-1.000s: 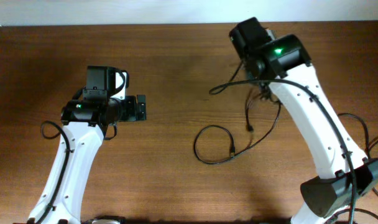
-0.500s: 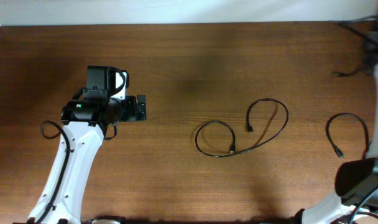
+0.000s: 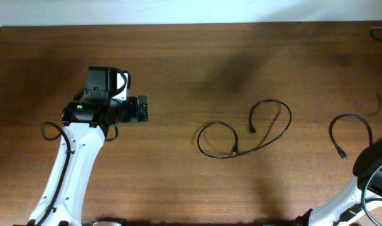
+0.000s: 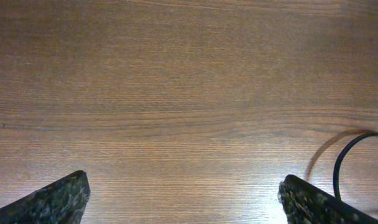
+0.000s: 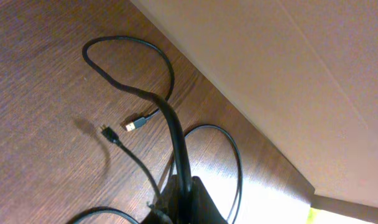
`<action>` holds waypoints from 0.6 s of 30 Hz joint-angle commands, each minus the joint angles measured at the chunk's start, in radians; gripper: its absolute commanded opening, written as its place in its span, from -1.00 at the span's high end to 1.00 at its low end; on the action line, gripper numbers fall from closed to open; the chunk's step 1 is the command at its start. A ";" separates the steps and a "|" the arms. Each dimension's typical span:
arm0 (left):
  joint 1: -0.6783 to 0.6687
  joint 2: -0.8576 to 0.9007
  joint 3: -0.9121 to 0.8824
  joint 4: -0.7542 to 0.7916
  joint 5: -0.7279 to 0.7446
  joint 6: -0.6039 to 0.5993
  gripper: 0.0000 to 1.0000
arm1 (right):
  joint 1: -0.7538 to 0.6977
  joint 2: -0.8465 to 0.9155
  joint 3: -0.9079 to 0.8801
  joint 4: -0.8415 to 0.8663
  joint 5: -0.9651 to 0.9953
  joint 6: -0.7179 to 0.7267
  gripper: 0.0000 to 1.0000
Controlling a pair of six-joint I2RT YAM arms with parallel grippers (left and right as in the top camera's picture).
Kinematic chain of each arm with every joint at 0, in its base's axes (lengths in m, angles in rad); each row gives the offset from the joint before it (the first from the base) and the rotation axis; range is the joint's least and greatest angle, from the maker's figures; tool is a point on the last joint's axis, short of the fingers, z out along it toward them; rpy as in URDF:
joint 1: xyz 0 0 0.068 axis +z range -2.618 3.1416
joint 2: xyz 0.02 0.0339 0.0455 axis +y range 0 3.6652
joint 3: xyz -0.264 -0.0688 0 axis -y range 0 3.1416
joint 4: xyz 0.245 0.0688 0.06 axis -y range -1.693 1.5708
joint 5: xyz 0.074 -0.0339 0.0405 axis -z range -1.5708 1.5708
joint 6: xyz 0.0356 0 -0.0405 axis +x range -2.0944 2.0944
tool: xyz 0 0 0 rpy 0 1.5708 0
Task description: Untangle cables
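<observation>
One thin black cable (image 3: pixel 271 100) lies mid-table in two loops, both plug ends inside them. A second cable (image 3: pixel 350 115) curves near the right edge, its plug (image 3: pixel 343 154) pointing down. My left gripper (image 3: pixel 142 108) hovers open over bare wood at left, its fingertips (image 4: pixel 59 198) wide apart with nothing between them; an arc of cable (image 4: pixel 338 163) shows by the right finger. My right gripper (image 5: pixel 188 196) is out of the overhead view and is shut on a third cable (image 5: pixel 175 134), which rises from the jaws into a loop. Two plug ends (image 5: pixel 136 126) lie beside it.
The table's back edge meets a pale wall (image 5: pixel 270 74) close behind the right gripper. The right arm's base (image 3: pixel 374 168) fills the bottom right corner. A bit of black cord (image 3: pixel 381 32) pokes in at the top right corner.
The right arm swung from over the middle of the table out past the right edge, taking a cable with it. Two cables now lie apart on the wood. The left arm stayed still.
</observation>
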 commanded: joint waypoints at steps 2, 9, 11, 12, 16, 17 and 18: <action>0.003 0.000 0.002 0.002 0.007 0.016 -0.98 | 0.000 0.023 0.007 0.028 0.024 -0.055 0.78; 0.003 0.000 0.002 0.002 0.007 0.016 -0.98 | 0.002 0.084 0.007 0.041 -0.444 -0.177 0.10; 0.003 0.000 0.002 0.002 0.007 0.016 -0.98 | 0.003 0.084 0.007 0.029 -0.763 -0.177 -0.08; 0.003 0.000 0.002 0.002 0.007 0.016 -0.99 | 0.003 0.084 0.007 0.012 -0.914 -0.177 -0.09; 0.003 0.000 0.002 0.002 0.007 0.016 -0.98 | 0.094 0.084 0.007 -0.236 -0.982 -0.177 -0.22; 0.003 0.000 0.002 0.002 0.007 0.016 -0.98 | 0.126 0.084 0.006 -0.299 -0.978 -0.177 -0.22; 0.003 0.000 0.002 0.002 0.007 0.016 -0.98 | 0.156 0.084 0.002 -0.348 -0.978 -0.177 -0.22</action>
